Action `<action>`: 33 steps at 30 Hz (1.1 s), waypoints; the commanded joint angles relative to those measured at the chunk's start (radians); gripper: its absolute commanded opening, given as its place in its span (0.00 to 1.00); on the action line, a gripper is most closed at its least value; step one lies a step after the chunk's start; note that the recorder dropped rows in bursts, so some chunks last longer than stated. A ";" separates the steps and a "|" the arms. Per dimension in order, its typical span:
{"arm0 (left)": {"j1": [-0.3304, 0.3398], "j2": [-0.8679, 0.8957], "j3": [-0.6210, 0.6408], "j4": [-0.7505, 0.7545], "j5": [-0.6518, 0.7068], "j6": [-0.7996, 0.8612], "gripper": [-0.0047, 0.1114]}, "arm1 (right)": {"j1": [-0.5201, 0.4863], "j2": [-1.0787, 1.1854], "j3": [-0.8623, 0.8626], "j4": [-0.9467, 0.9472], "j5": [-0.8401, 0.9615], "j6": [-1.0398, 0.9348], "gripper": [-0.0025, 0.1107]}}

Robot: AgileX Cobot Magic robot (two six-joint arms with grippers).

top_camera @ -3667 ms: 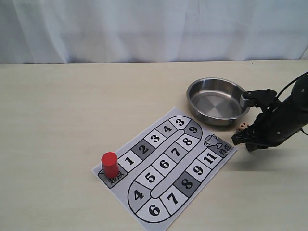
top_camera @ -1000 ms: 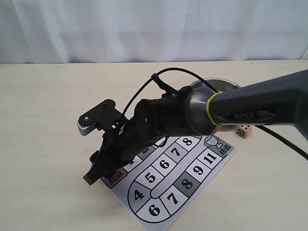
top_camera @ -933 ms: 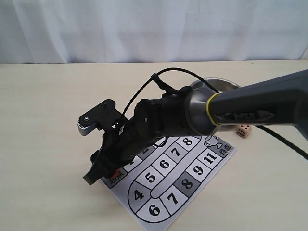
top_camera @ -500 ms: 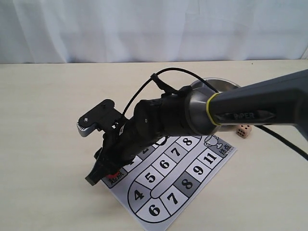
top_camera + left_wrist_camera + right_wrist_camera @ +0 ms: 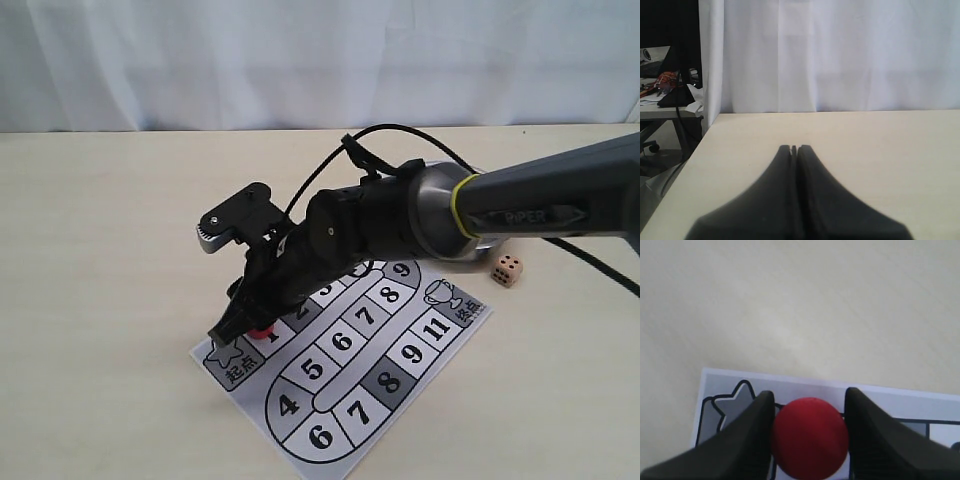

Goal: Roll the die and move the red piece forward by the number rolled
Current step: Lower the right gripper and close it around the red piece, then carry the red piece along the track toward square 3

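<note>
The red piece (image 5: pixel 262 331) shows as a small red patch under my right gripper (image 5: pixel 250 325), above the board's square 1, next to the star start square (image 5: pixel 228 362). From the right wrist, my right gripper (image 5: pixel 810 392) is shut on the red piece (image 5: pixel 810 437), one finger pressing each side. The die (image 5: pixel 506 270), a tan cube with dark pips, rests on the table right of the board. My left gripper (image 5: pixel 794 148) is shut and empty over bare table, out of the exterior view.
The numbered paper board (image 5: pixel 430 345) lies slanted at the front centre. My right arm (image 5: pixel 400 225) reaches across it from the right and hides most of the steel bowl behind it. A table edge (image 5: pixel 687 165) shows in the left wrist view.
The right gripper has shifted up and to the right with the red piece held in it, uncovering the start square. The die has stayed put.
</note>
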 commanded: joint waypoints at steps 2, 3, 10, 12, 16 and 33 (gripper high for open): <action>0.000 -0.001 -0.005 -0.001 -0.013 -0.002 0.04 | -0.009 -0.006 -0.002 -0.032 -0.010 0.000 0.06; 0.000 -0.001 -0.005 -0.001 -0.013 -0.002 0.04 | -0.009 -0.006 -0.002 -0.034 -0.010 0.000 0.06; 0.000 -0.001 -0.005 -0.001 -0.013 -0.002 0.04 | -0.009 0.002 -0.002 -0.034 0.035 0.030 0.06; 0.000 -0.001 -0.005 -0.001 -0.013 -0.002 0.04 | -0.009 0.002 -0.002 -0.034 0.035 0.030 0.06; 0.000 -0.001 -0.005 -0.001 -0.011 -0.002 0.04 | -0.009 -0.026 -0.002 -0.034 0.007 0.030 0.06; 0.000 -0.001 -0.005 -0.001 -0.011 -0.002 0.04 | -0.077 -0.067 -0.002 -0.044 0.010 0.044 0.06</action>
